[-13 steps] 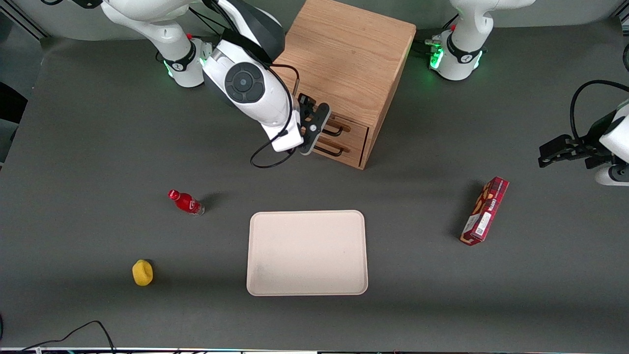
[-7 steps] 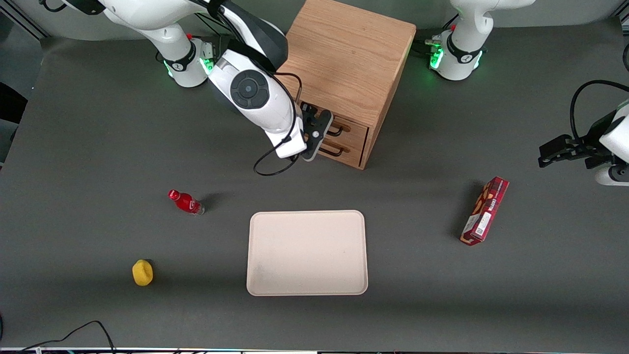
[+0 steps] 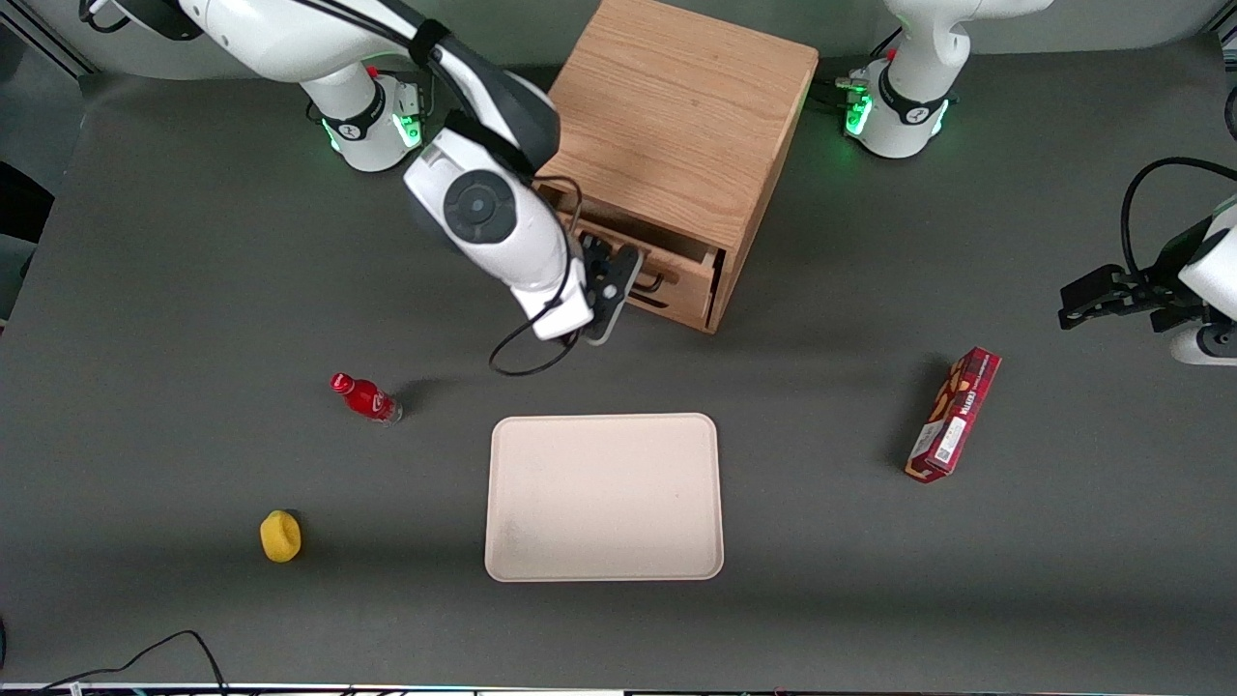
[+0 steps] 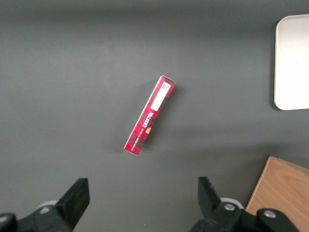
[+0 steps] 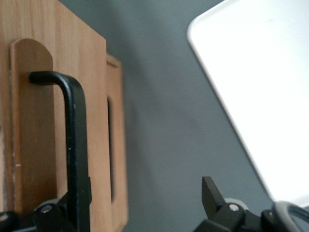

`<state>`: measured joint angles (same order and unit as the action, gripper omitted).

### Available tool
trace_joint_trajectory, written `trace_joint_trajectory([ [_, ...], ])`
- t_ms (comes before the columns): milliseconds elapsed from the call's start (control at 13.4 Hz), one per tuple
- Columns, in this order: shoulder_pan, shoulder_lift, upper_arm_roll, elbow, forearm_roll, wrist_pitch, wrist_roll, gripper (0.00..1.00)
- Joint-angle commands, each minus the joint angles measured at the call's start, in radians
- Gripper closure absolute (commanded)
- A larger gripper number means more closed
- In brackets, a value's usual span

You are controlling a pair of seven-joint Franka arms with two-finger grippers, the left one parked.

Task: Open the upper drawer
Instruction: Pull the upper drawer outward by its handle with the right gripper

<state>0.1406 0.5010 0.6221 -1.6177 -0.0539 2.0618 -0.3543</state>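
Front view: claw [image 3: 618,285] sits at the front of the wooden cabinet [image 3: 676,116], on the black handle [image 3: 652,282] of the upper drawer [image 3: 676,280], which stands pulled part way out of the cabinet with a dark gap showing above its front panel. Right wrist view: handle [image 5: 75,145] runs right along one finger [image 5: 48,215] while the other finger [image 5: 212,198] stands well apart, so the claw looks spread wide with the handle at one side; cannot tell if that finger touches it. Drawer front [image 5: 43,121] fills that side, and a second wooden panel [image 5: 116,145] with a dark slot sits just beside it; cream tray [image 5: 260,87] shows past the grey bench [image 5: 159,121]. On the bench [image 3: 193,242] in front view: cream tray [image 3: 604,498] nearer the camera than the cabinet, bare on top; small red bottle [image 3: 365,397] with red cap, lying tilted toward the working arm's end; yellow rounded thing [image 3: 280,536] nearer the camera than the bottle; red box [image 3: 953,414] toward the parked arm's end. Left wrist view: red box [image 4: 149,116] lies flat, plaid pattern, white label at one end, white brand lettering along its length that cannot be read for sure; tray corner [image 4: 292,63] and cabinet corner [image 4: 280,193] at the edges.
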Motion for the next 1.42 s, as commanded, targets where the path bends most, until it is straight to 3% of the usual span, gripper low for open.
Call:
trace_joint_trajectory([
  [0, 0.010, 0.016, -0.053, 0.039, -0.026, -0.003, -0.043, 0.00],
  [522, 0.008, 0.021, -0.168, 0.117, -0.015, 0.020, -0.094, 0.00],
  [821, 0.005, 0.021, -0.235, 0.124, 0.032, 0.086, -0.143, 0.00],
  [1194, -0.004, 0.022, -0.266, 0.145, 0.052, 0.090, -0.169, 0.00],
  [1343, -0.009, 0.022, -0.275, 0.170, 0.135, 0.090, -0.169, 0.00],
])
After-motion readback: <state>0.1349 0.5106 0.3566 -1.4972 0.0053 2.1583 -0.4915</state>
